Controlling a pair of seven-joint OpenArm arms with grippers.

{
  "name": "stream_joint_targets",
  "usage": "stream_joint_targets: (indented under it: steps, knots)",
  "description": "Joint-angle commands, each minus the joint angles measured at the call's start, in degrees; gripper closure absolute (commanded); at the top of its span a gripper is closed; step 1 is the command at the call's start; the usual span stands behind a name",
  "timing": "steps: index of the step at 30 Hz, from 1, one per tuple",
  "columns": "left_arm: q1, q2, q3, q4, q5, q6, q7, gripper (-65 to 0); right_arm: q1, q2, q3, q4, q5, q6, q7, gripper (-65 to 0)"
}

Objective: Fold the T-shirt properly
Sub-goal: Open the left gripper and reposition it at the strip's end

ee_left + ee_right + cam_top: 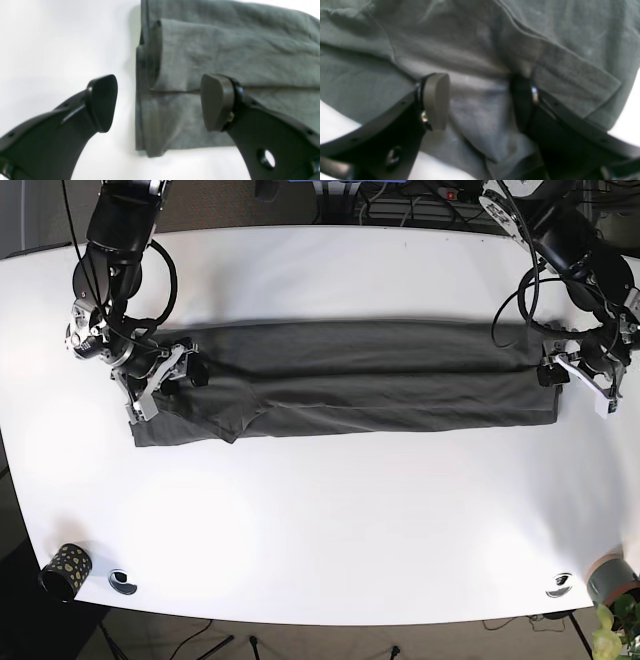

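Between tools: T-shirt (350, 380), long folded strip.

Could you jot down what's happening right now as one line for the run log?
T-shirt: folded into long band on table | left gripper: open at hem end | right gripper: open around sleeve-end cloth

Base view: even overhead light is washing the white table (330, 520) bright, with mild glare blooming across its centre and lower left; the frame's corners are falling off into dim floor. The dark T-shirt (350, 385) is reading low-contrast, its folds barely separating. Table edges are bowing slightly, suggesting wide-angle distortion. Left wrist view: the table is blowing out to near pure white at the left; the left gripper (160, 102) is sitting soft and out of focus in the foreground, and the cloth is casting a thin shadow along its left edge. Right wrist view: everything is blurring, dim grey overall, with the right gripper (480, 102) nearly featureless black.
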Motion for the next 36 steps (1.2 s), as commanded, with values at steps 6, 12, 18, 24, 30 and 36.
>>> stream_joint_targets:
  steps: [6,12,18,24,30,36]
  knots:
    - [-2.3,-2.8,-0.1,-6.5,-1.0,0.0,-1.0,-48.6,0.6,0.6,0.2,0.5,-0.4,-0.05,-1.1,-37.1]
    - [-2.5,-2.5,0.1,-10.9,-1.1,0.0,-0.9,-48.5,0.7,0.6,0.3,0.5,-0.4,-0.05,-1.1,-37.1]
    - [-2.5,-1.3,0.1,-13.2,-1.2,0.0,-0.7,-34.6,0.7,-1.0,0.4,0.5,-0.4,-0.05,-1.1,-37.1]
    - [-2.3,-0.4,1.4,-12.6,-1.1,0.0,-0.7,-7.2,0.7,-1.3,0.3,0.5,-0.4,-0.05,-1.1,-37.1]
    - [-0.4,-0.3,4.5,-3.4,-1.1,0.0,-0.5,-6.3,0.7,-1.4,0.2,0.5,-0.4,-0.05,-1.1,-37.1]
    - [2.9,-0.1,12.1,10.8,-1.0,0.0,-0.5,-4.6,0.7,-1.4,0.4,0.5,-0.5,-0.05,-1.1,-37.1]
